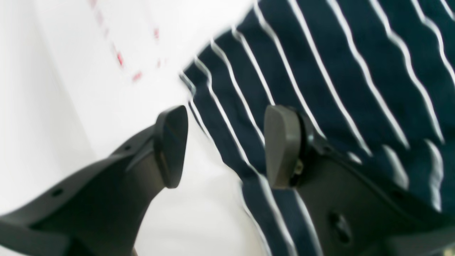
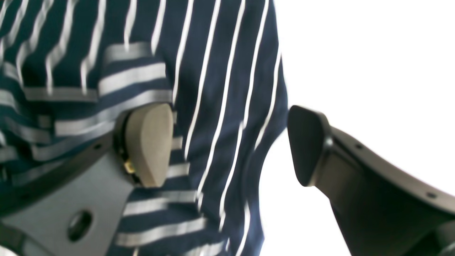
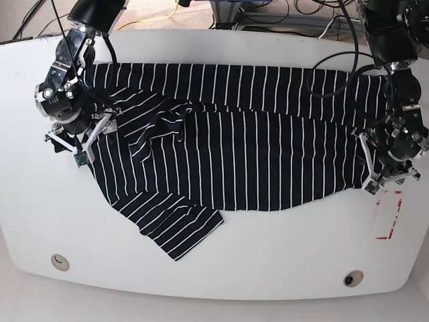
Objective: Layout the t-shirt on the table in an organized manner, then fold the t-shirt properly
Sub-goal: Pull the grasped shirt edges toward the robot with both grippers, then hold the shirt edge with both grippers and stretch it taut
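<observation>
The t-shirt (image 3: pixel 234 147) lies spread across the white bench (image 3: pixel 214 268), its long axis running side to side, with one sleeve (image 3: pixel 177 231) splayed toward the near edge and a rumple near the collar. Each arm sits at one end of the cloth. The right gripper (image 2: pixel 227 145) straddles the shirt's edge, jaws wide, holding nothing. The left gripper (image 1: pixel 220 145) stands part open over the hem corner, beside the red rectangle mark (image 3: pixel 389 215). No readable brand or writing shows.
</observation>
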